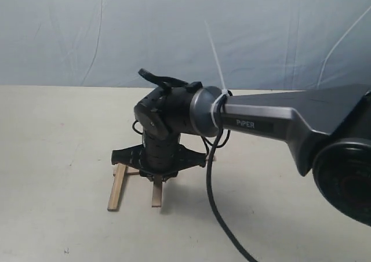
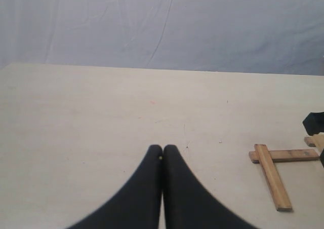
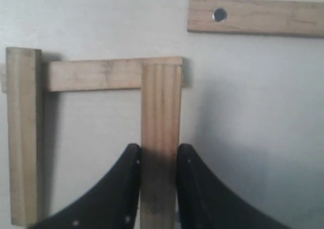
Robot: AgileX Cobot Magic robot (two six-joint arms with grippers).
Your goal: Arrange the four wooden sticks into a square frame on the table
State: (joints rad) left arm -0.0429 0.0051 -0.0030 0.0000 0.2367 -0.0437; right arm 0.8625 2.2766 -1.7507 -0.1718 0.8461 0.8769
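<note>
Right pincer (image 3: 158, 155), black, points down at the pale cream desk (image 1: 52, 157) and is clenched on a short flat light-brown wooden bar, the held stick (image 3: 161, 107), with one finger on each long edge near its middle. The far end of the held stick lies over the end of a second light-brown wooden bar, the cross stick (image 3: 96, 74), making a square corner. A third light-brown wooden bar, the side stick (image 3: 23, 138), lies over the other end of the cross stick, roughly parallel to the held stick. The cross stick's tip juts slightly past it. These three form a U: three sides of a square, with the fourth side open. The fourth light-brown wooden bar, the loose stick (image 3: 253, 17), has a small dark dot near one end. It lies flat on the desk beyond the cross stick, roughly parallel to it and touching none of the others. In the exterior view the right pincer sits low over the group, left of centre, and hides most of it. Left pincer (image 2: 162, 152) is clenched with nothing between its black fingers, over bare desk, well apart from the sticks. A blue-grey wrinkled cloth backdrop (image 1: 174, 30) hangs behind the desk.
</note>
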